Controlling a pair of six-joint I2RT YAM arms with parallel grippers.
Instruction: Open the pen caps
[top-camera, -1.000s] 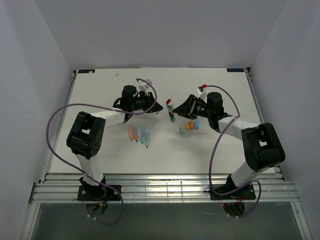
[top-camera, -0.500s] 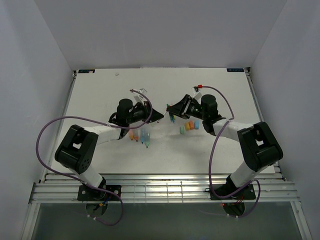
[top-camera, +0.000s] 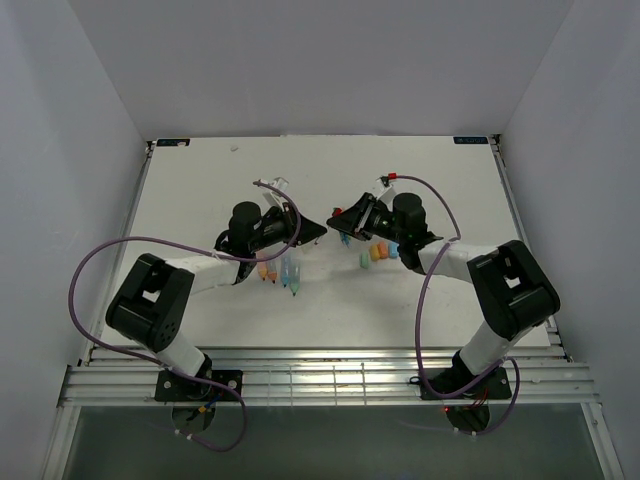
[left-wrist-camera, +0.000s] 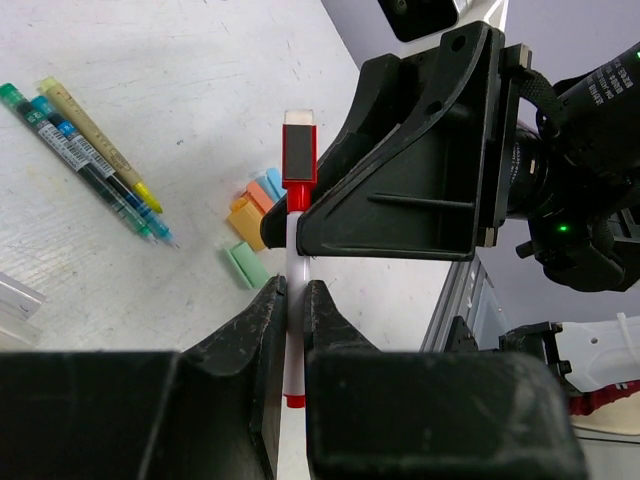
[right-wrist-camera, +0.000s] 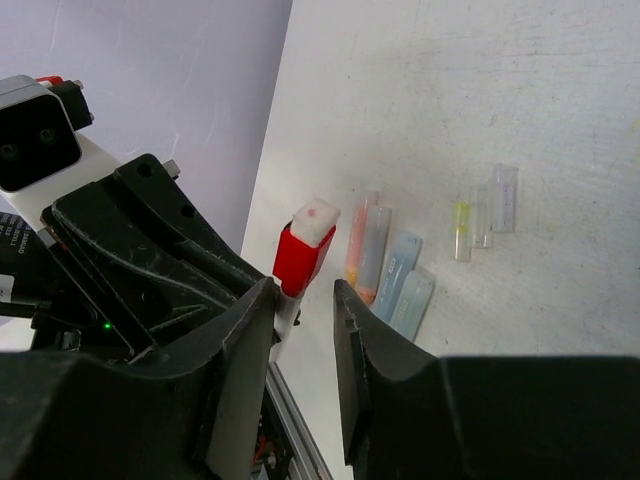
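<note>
So the last cap is being worked on, by the look of it. The left gripper (left-wrist-camera: 295, 290) is clamped shut on a white pen (left-wrist-camera: 292, 245), which is held by its lower end with the capped end sticking out well past the fingertips. The red cap (left-wrist-camera: 299, 160) is sat right in the gap of the right gripper (right-wrist-camera: 305, 290), up at its fingertips, with the jaws set only a bit wider than the cap. The pads aren't actually biting yet, since the jaws are still closing. For the next move, a firm squeeze on the cap alone is needed, then a straight pull along the pen's axis, away from the left fingers, while the pen is kept pinned. Any sideways tug would probably just bend things or make the smooth plastic slip. The cap is boxy and glossy, with a dark panel on one side and a white end, so flat faces are on offer for the pads. The pen is a thin, smooth, round stick. Down on the table (top-camera: 200, 190), below the right fingers, a row of loose caps (top-camera: 377, 252) in green, orange and blue is lying. Some thick translucent pens (top-camera: 280, 270) are parked below the left fingers.
</note>
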